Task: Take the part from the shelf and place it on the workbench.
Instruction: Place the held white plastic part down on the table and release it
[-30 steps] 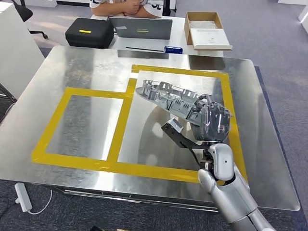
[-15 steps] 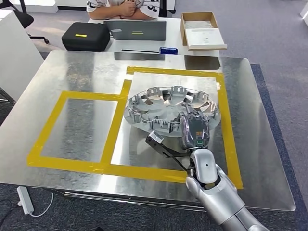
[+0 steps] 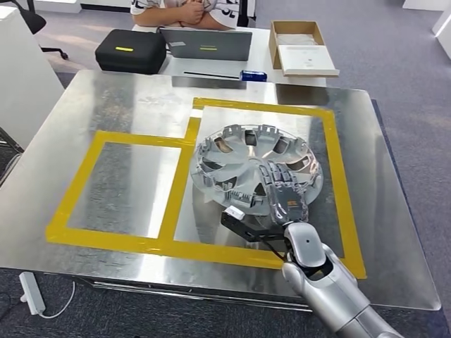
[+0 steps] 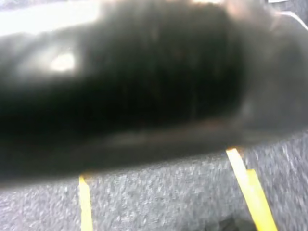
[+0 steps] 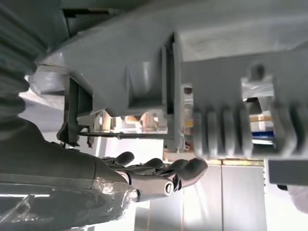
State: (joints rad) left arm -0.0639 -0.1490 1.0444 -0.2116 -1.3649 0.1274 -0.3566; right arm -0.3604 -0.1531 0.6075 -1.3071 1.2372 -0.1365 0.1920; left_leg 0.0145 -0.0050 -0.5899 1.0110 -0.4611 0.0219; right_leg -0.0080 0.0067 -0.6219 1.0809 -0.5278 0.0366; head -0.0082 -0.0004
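Your right hand (image 3: 285, 193) gripped the near rim of the silver plastic wheel cover (image 3: 255, 165), which sat tilted inside the right yellow-taped square (image 3: 335, 165) on the steel workbench (image 3: 79, 105). You should have lowered the near rim flat before letting go. Left hand's state could not be told.

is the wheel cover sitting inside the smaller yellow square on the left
No, the wheel cover lies within the larger yellow tape frame on the right side of the table, with the right hand on its near rim.

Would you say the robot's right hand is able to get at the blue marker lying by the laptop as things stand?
Probably not: the right hand holds the silver plastic wheel cover, and the blue marker lies beyond the metal workbench.
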